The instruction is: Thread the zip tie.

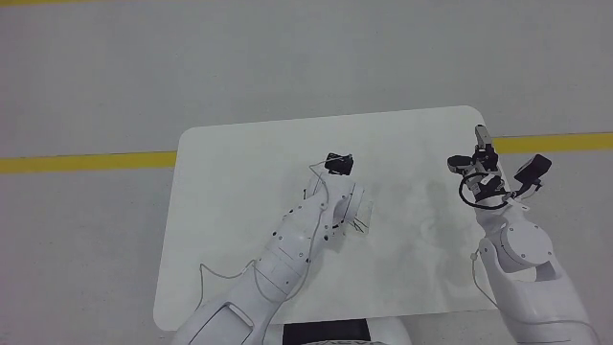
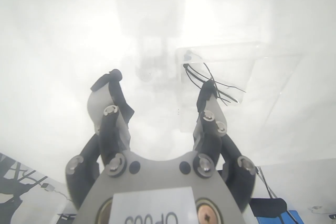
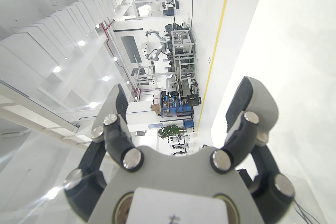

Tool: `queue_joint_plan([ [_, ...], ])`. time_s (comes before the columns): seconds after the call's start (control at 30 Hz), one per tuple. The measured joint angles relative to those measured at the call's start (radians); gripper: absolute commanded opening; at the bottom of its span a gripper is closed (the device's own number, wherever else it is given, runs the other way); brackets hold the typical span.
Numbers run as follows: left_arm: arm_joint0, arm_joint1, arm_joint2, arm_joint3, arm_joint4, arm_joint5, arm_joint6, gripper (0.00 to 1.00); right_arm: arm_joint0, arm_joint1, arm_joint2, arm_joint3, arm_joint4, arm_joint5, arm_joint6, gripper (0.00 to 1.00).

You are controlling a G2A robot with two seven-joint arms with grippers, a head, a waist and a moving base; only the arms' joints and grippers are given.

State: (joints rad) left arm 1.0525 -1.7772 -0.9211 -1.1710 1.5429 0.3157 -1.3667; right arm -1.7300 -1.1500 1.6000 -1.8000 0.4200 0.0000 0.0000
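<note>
Several thin black zip ties (image 2: 223, 89) lie in a shallow clear plastic tray (image 2: 236, 51) on the white table (image 1: 249, 192). My left gripper (image 2: 160, 80) hangs open above the table with nothing between its fingers. One fingertip (image 2: 207, 88) stands in front of the ties; I cannot tell whether it touches them. From above, the tray with the ties (image 1: 360, 218) sits right beside the left arm (image 1: 311, 225). My right gripper (image 3: 182, 88) is open and empty. It is raised near the table's right edge (image 1: 471, 153) and points out sideways toward the room.
The table's rounded far right corner (image 1: 474, 115) is close to the right gripper. Yellow floor lines (image 1: 96, 163) run behind the table. Bare tabletop lies to the left of the left arm and between the two arms.
</note>
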Motion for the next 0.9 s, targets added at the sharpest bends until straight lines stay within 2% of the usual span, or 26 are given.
queue_joint_plan([
  [0.1,-0.006,0.000,-0.001,-0.022,-0.007,0.001,-0.005,0.58,0.000,0.000,0.000,0.000,0.000,0.000,0.000,1.00],
  [0.27,-0.010,0.000,-0.001,-0.073,-0.043,-0.010,-0.012,0.49,0.000,0.000,0.000,0.000,0.000,0.000,0.000,1.00],
  [0.43,-0.021,-0.005,0.001,-0.091,-0.113,-0.027,0.012,0.48,0.000,0.000,0.000,0.000,0.000,0.000,0.000,1.00],
  [0.53,-0.036,-0.010,0.008,-0.075,-0.161,-0.039,0.034,0.47,0.000,0.000,0.000,0.000,0.000,0.000,0.000,1.00],
  [0.63,-0.051,-0.015,0.020,-0.041,-0.197,-0.047,0.053,0.47,0.000,0.000,0.000,0.000,0.000,0.000,0.000,1.00],
  [0.9,-0.080,-0.026,0.054,0.073,-0.274,-0.064,0.099,0.46,0.000,0.000,0.000,0.000,0.000,0.000,0.000,1.00],
])
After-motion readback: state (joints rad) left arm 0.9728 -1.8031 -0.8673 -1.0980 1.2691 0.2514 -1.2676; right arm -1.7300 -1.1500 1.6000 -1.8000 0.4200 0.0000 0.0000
